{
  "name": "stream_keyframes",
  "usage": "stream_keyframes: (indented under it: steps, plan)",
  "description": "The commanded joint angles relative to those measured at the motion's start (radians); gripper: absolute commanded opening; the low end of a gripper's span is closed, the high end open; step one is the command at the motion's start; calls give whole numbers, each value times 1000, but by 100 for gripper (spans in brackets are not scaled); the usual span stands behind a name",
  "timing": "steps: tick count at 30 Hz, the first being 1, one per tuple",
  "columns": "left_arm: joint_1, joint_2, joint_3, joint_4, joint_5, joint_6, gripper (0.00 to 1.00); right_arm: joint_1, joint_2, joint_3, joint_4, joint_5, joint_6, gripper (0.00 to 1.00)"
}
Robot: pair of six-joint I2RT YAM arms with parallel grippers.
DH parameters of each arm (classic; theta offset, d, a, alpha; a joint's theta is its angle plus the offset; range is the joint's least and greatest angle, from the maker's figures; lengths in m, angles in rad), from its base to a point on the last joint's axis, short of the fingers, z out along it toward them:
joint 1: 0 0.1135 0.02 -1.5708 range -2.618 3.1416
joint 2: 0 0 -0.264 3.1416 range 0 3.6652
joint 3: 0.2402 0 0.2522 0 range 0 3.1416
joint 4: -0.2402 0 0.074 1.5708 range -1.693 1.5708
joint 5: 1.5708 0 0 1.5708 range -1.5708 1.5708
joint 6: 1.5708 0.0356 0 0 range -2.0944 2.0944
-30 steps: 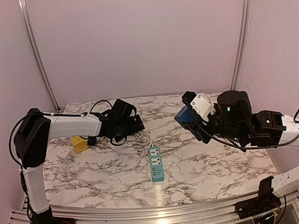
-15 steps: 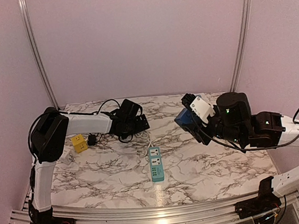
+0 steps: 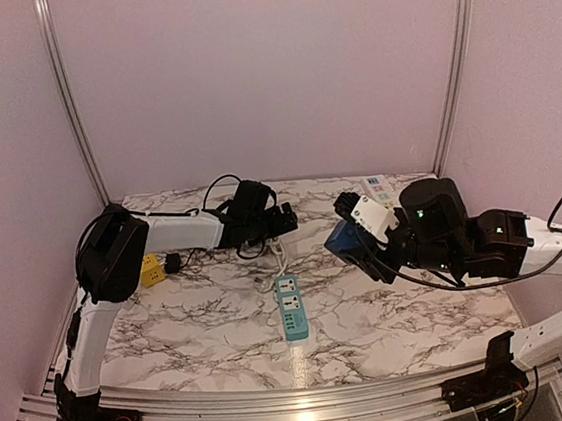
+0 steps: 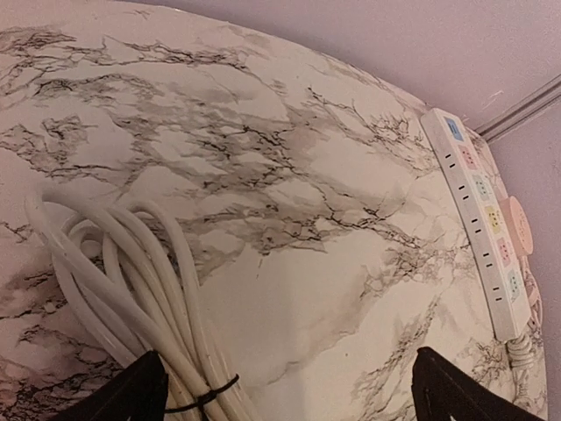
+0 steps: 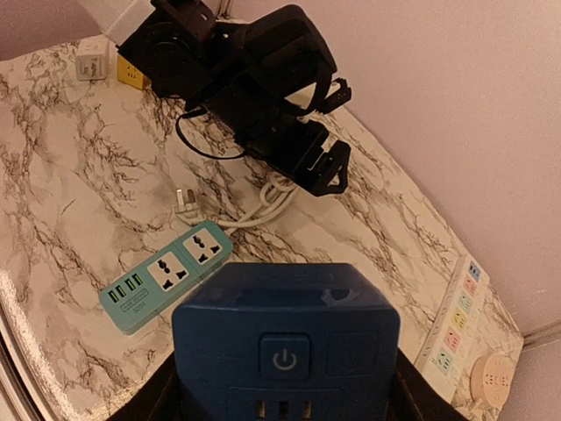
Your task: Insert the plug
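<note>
Plug (image 5: 182, 200), small and white, lies flat on the marbled tabletop (image 3: 202, 319) just beside the far end of the teal power strip (image 3: 292, 308), slightly towards the left arm's side of it. Beyond that same far end, the left gripper (image 5: 326, 168) hangs low over the tabletop with its fingers spread wide. A tied coil of white cable (image 4: 131, 263) lies beneath and between them, untouched. To the right of the strip and raised above the tabletop, the right gripper (image 3: 359, 237) has its fingers pinching a blue socket cube (image 5: 285, 351), whose power button faces the wrist camera. The strip's long axis runs from the robot's near edge towards the back wall, and its two large sockets sit at the far end, next to the plug. The cable trails from the coil to the plug. Judging by this, the left arm is the nearer one, and the plug lies back from its fingers, towards the strip. Which way the pins point is too small to tell.
</note>
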Motion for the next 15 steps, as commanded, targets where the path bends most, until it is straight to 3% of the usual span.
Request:
stream_keyframes:
  steps: [1,8,15]
  plan:
    - [4,45,69,112,124,1,99,-3,42,83,-71,-159,-63,0]
    - [11,-47,29,106,103,16,99,-3,172,198,-226,-384,-146,0]
    - [24,-314,-268,96,28,41,99,-3,312,308,-330,-530,-242,0]
